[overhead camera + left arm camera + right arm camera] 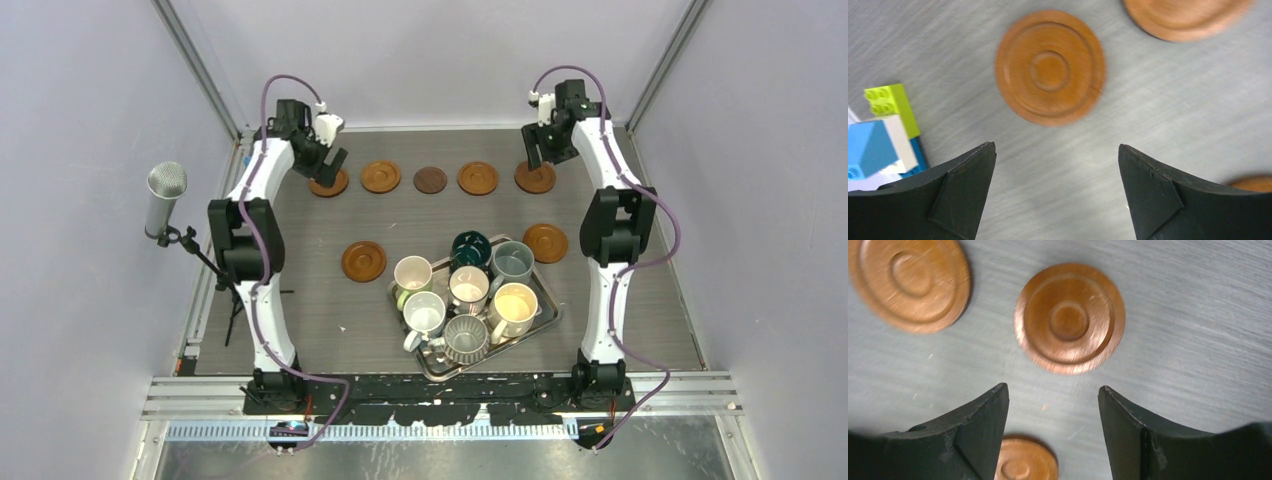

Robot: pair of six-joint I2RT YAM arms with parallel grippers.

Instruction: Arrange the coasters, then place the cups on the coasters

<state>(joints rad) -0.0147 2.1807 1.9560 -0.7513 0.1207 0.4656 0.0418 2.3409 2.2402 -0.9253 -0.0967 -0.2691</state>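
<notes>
Closest to the arm bases, a rectangular steel tray (pixel 550 305) sits on the grey wood-grain desk (pixel 320 310). It holds all seven handled ceramic mugs (pixel 468 287) packed together: a ribbed grey mug (pixel 465 337) at the near edge, white and cream ones through the middle, and a dark teal mug (pixel 470 247) and a grey-blue mug (pixel 512 260) on the far side. Just beyond the tray, two of the round orange-brown wooden coasters (pixel 363 260) lie flat on the desk, one off its far left corner, the other off its far right. Farther back, five more form a row across the desk, with the smaller dark brown coaster (pixel 430 179) in the middle. No mug stands on any of them. The left gripper (pixel 332 162) hangs over the row's left end with its jaws wide apart and nothing between them. One disc lies flat just past its fingers (pixel 963 200), and lime-green, blue and white toy bricks (pixel 883 135) lie off to the side. The right gripper (pixel 535 152) hangs over the row's right end, also spread and empty, with a disc lying untouched just ahead of its fingertips (pixel 983 420).
</notes>
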